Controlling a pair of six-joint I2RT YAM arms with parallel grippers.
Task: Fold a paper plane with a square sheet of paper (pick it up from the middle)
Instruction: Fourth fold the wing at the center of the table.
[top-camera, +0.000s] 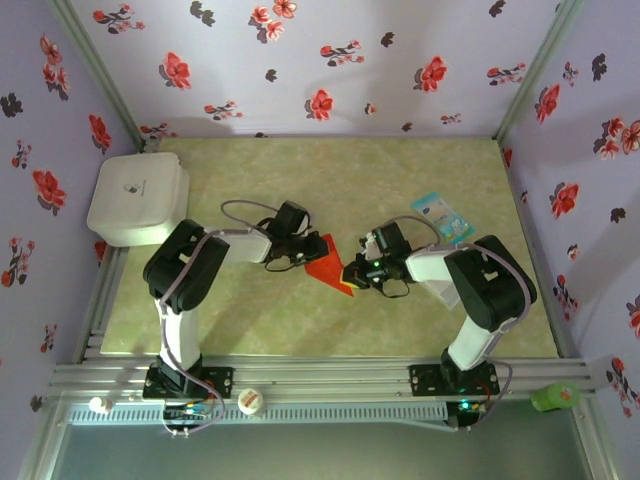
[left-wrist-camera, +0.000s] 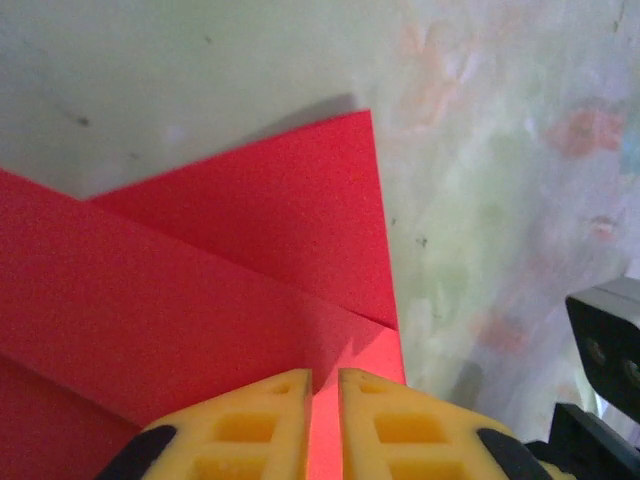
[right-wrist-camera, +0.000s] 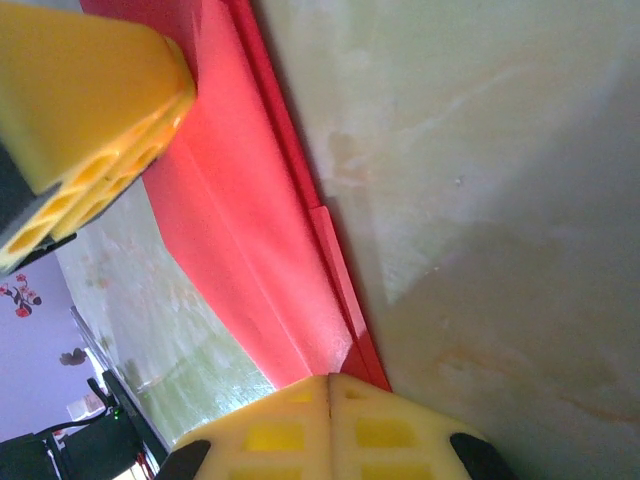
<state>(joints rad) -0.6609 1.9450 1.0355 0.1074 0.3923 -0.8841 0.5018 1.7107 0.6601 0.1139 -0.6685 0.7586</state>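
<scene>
Since the square sheet of paper (top-camera: 328, 262) is thin and already carries several folds, it is judged to be very light, limp across its single layers and somewhat stiffer along the creases. It is also judged to be easily crumpled or torn under a hard pinch, and apt to slide on the smooth table (top-camera: 300, 180).

The sheet is found near the middle of the table, between the two pincers. Overlapping red flaps with a diagonal crease are seen in the left wrist view (left-wrist-camera: 200, 300). A layered folded edge, raised off the surface, is seen in the right wrist view (right-wrist-camera: 250, 230). Hold is best taken on a creased, multi-layer edge rather than on a loose flap.

The left arm is reached inward and low, with the left pincer (top-camera: 303, 252) set at the sheet's left side. A narrow slit is noted between its jaws (left-wrist-camera: 322, 420), with red showing through. Whether paper is pinched there cannot be told.

The right arm is bent inward from the opposite side. The right pincer (top-camera: 355, 272) is clenched (right-wrist-camera: 328, 420), and the folded edge runs into its tips, so it is judged to be grasping the sheet. One finger (right-wrist-camera: 90, 100) of the left pincer is seen close above the paper.
</scene>
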